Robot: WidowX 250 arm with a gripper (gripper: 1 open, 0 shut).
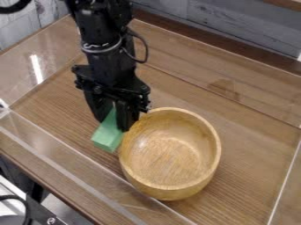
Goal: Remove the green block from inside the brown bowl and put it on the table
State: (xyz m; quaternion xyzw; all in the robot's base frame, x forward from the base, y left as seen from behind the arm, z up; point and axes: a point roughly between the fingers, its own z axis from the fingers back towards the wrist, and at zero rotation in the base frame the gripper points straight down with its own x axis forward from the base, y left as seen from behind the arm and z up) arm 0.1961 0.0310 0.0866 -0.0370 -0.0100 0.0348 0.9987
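Fingers (98, 104) of the black end effector (115, 112) point straight down and stand on either side of the green block (111, 131), clamped on its upper part. The block is tilted, its top end hidden between the dark fingers and its lower end down at the table (235, 88); whether that end rests on the wood or hangs just above it cannot be told from this view. The block is outside the brown bowl (171, 152), just beside the left part of its rim, and whether the two touch cannot be made out.

Above the fingers, the black arm (100, 35) rises to the top edge of the view, with dark cables looping at its side.

The bowl sits upright on the table toward the near edge, right of the end effector. Its thick rim and pale grained inside are fully in view, and nothing lies in it.

The table is brown with fine streaks. Low clear acrylic walls (70, 180) border it; one runs along the near edge in front of the bowl, and another runs along the left edge. Beyond the far edge of the table, at the top right, a grey planked surface (247, 22) shows
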